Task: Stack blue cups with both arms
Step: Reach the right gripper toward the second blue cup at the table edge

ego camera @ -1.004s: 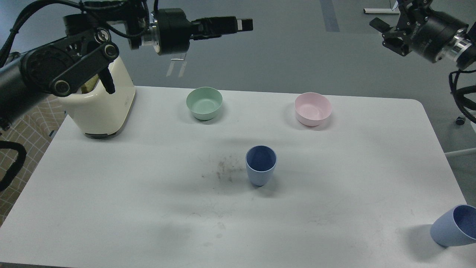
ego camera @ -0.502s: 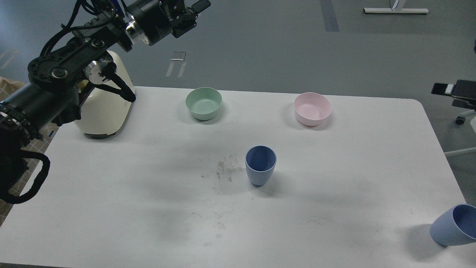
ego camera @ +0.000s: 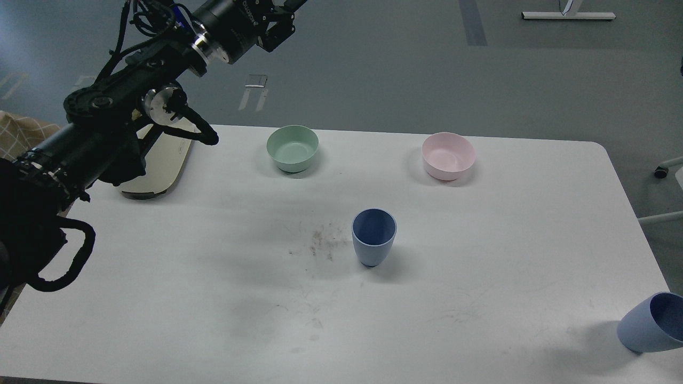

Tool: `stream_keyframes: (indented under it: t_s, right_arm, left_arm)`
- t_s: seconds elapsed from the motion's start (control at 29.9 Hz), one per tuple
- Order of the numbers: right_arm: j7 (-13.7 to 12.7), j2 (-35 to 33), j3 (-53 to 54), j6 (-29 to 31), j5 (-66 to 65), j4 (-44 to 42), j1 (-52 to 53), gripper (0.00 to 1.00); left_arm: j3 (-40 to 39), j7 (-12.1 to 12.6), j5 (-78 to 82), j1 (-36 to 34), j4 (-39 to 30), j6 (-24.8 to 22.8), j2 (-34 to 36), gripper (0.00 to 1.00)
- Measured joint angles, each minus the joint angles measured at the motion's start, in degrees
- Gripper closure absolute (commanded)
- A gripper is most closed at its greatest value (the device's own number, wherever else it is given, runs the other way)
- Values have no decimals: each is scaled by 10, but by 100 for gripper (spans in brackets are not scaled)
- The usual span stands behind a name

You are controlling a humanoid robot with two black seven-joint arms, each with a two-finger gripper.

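Observation:
One blue cup (ego camera: 373,238) stands upright at the middle of the white table (ego camera: 480,298). The second blue cup (ego camera: 650,323) stands at the table's front right corner, partly cut off by the view's right edge. My left arm (ego camera: 106,133) reaches up from the lower left. Its gripper (ego camera: 285,10) is high at the top edge, beyond the table's far side and far from both cups. Its fingertips are cut off, but it is open. My right arm and gripper are out of view.
A mint-green bowl (ego camera: 292,148) and a pink bowl (ego camera: 448,155) stand near the table's far edge. A cream appliance (ego camera: 160,165) at the far left is mostly hidden behind my left arm. A dark smudge (ego camera: 320,245) marks the table left of the middle cup.
My left arm has swung upward and its gripper has risen to the top edge. My right gripper has dropped from the top right to the right edge and left the view. The cups have not moved.

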Motion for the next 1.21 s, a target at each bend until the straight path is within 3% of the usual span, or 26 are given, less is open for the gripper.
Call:
stream_keyframes:
  t_s: [0.64,0.94,1.1,1.17,1.21]
  right_arm:
    - [0,7,-60,0,0,0,-19,4]
    - [0,54,-65,0,0,-29,-23,7]
    - [0,75,-66,0,1,-50,-33,14]
    - [0,79,-66,0,1,-54,-37,23]
    - [0,82,-66,0,1,-55,-40,32]
  left_arm:
    - [1,0,4,14,-3,0,-13,6]
    - [1,0,4,16,-3,0,-16,6]
    - [1,0,4,16,-3,0,-17,6]
    - [1,0,4,16,-3,0,-17,6]
    - [1,0,4,16,-3,0,-18,6]
